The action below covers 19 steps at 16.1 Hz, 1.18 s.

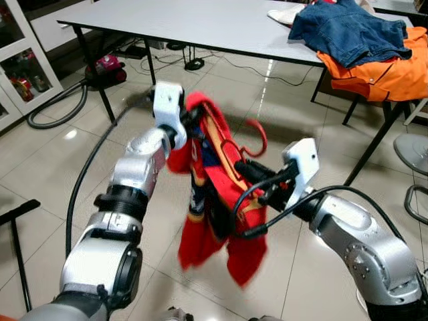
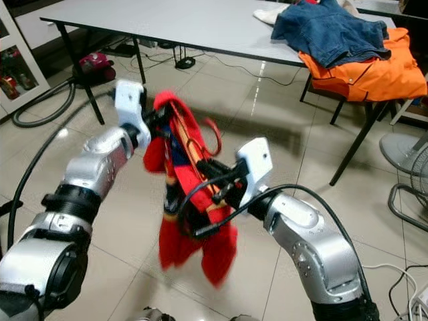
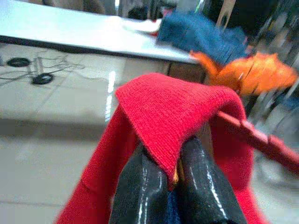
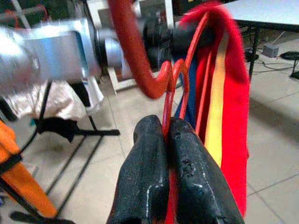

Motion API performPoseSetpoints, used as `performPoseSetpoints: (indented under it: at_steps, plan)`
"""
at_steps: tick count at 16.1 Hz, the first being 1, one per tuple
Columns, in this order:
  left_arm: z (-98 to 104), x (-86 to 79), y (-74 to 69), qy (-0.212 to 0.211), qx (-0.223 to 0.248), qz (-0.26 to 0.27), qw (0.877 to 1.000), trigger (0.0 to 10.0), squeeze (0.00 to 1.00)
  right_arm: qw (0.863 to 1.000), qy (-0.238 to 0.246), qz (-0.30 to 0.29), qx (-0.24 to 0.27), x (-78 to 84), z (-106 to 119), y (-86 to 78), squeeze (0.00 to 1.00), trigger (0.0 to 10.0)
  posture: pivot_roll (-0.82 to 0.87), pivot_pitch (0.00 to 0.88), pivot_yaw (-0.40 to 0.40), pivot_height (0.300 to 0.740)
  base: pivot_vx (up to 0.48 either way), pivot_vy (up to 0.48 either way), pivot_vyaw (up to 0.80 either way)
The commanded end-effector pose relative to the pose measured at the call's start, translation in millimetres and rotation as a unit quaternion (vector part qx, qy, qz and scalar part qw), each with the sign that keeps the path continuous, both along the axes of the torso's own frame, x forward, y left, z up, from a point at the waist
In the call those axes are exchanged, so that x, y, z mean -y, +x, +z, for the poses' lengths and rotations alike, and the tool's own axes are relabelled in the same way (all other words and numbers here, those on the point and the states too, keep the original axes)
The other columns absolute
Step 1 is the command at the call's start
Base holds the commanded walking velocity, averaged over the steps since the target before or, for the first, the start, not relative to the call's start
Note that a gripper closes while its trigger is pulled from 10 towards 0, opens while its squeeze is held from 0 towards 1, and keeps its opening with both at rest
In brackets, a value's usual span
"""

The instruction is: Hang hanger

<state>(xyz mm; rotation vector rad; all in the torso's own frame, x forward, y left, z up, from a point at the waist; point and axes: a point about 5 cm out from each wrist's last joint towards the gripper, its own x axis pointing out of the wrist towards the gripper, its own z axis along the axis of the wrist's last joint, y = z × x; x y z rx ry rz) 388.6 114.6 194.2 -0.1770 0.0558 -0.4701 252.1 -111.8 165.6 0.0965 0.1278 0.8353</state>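
Nearest the camera, the right gripper (image 4: 167,135) has its two black fingers pressed together on the thin red wire of the red plastic-coated hanger (image 1: 235,175), just below its hook. The hold is narrow and sits close to the fingertips; in my judgement a twist of the wrist could let the wire roll out.

Just beyond, the left gripper (image 3: 174,173) pinches a fold of the red knitted garment with yellow and blue trim (image 1: 221,221) at the shoulder, fingers closed on cloth. The garment hangs between both arms, held above the tiled floor (image 1: 53,160), draped loosely over the hanger and blurred, which suggests swing. Risk: the knit may slide off the hanger arm if the left gripper lets go unevenly.

A black cable (image 1: 254,197) loops close beside the hanger and may snag the hook.

Farther off stands a grey table (image 1: 200,27) bearing a blue denim jacket (image 1: 348,30) and an orange garment (image 1: 381,70). A clothes rack can be seen at the left.
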Motion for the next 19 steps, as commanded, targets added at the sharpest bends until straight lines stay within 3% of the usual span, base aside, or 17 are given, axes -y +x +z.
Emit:
performPoseSetpoints:
  at_steps: [1,6,10,11,12,14,15,17,19]
  plan:
    - [55.8,-13.7,4.1,-0.049,0.084,0.017,0.995,0.0,0.0,0.999,-0.024,0.022,-0.039,-0.9,-17.6,-7.5,0.0,0.0,-0.06,0.012,0.035,0.74,0.0,0.0,0.0]
    - [64.3,-15.6,2.0,-0.076,0.086,-0.004,0.993,0.0,0.0,0.995,-0.038,0.039,-0.078,-2.4,-32.4,-15.4,0.0,0.0,-0.07,0.001,0.032,0.74,0.0,0.0,0.0]
    - [80.6,-13.1,-4.4,-0.077,0.126,-0.042,0.988,0.0,0.0,0.991,-0.062,0.049,-0.106,0.8,-45.3,-20.0,0.0,0.0,-0.07,0.0,0.03,0.74,0.0,0.0,0.0]
    - [88.7,-9.1,-8.9,-0.075,0.146,-0.068,0.984,0.0,0.0,0.989,-0.088,0.042,-0.114,3.9,-53.4,-18.9,0.0,0.0,-0.07,0.0,0.03,0.74,0.0,0.0,0.0]
    - [90.9,-5.0,-11.5,-0.055,0.16,-0.082,0.982,0.0,0.0,0.987,-0.098,0.043,-0.118,4.4,-57.1,-18.7,0.0,0.0,-0.07,0.0,0.028,0.74,0.0,0.0,0.0]
    - [77.4,14.5,-17.6,0.094,0.187,-0.125,0.97,0.0,0.0,0.984,-0.105,0.041,-0.139,3.4,-67.2,-16.2,0.0,0.0,-0.07,0.0,0.023,0.74,0.0,0.0,0.0]
    - [59.8,19.0,-16.1,0.193,0.181,-0.129,0.956,0.0,0.0,0.985,-0.074,0.04,-0.152,0.4,-65.7,-14.7,0.0,0.0,-0.07,0.0,0.021,0.74,0.0,0.0,0.0]
    - [39.0,16.9,-13.2,0.275,0.163,-0.13,0.939,0.0,0.0,0.986,-0.039,0.045,-0.154,-3.4,-60.4,-13.7,0.0,0.0,-0.07,0.0,0.022,0.74,0.0,0.0,0.0]
    - [39.0,16.9,-13.2,0.275,0.163,-0.13,0.939,0.0,0.0,0.986,-0.039,0.045,-0.154,-3.4,-60.4,-13.7,0.0,0.0,-0.07,0.0,0.022,0.74,0.0,0.0,0.0]
